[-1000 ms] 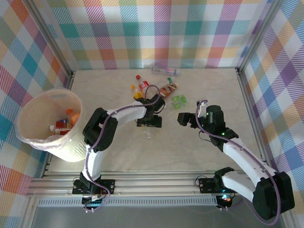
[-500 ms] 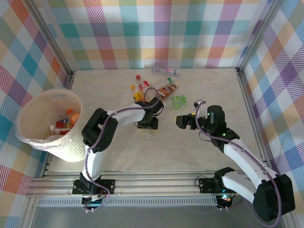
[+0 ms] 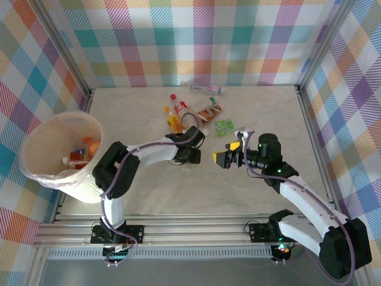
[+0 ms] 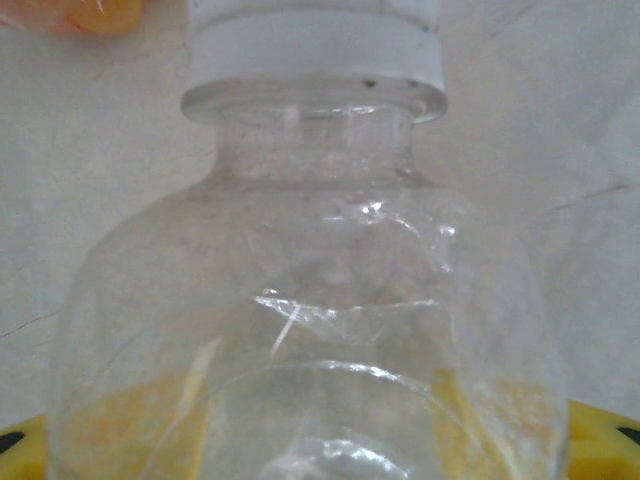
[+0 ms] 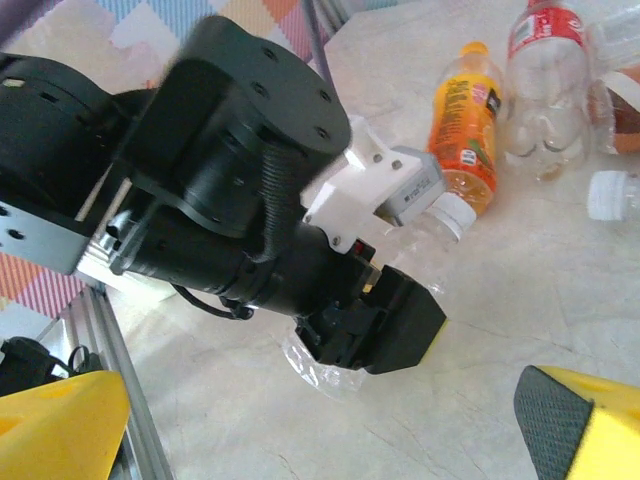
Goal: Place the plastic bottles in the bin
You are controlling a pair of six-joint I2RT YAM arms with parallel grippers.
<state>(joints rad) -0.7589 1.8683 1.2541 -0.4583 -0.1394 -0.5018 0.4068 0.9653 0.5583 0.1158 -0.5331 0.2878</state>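
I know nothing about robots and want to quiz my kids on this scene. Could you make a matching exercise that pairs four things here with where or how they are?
Things:
1. bin
2. left gripper
3. right gripper
4. orange-labelled bottle

Place or state:
A. jaws wide apart, nothing between them
B. lying on the table beside a red-labelled bottle
C. at the left side, with bottles inside
D. closed on a clear bottle

Pairs: 1-C, 2-D, 3-A, 4-B
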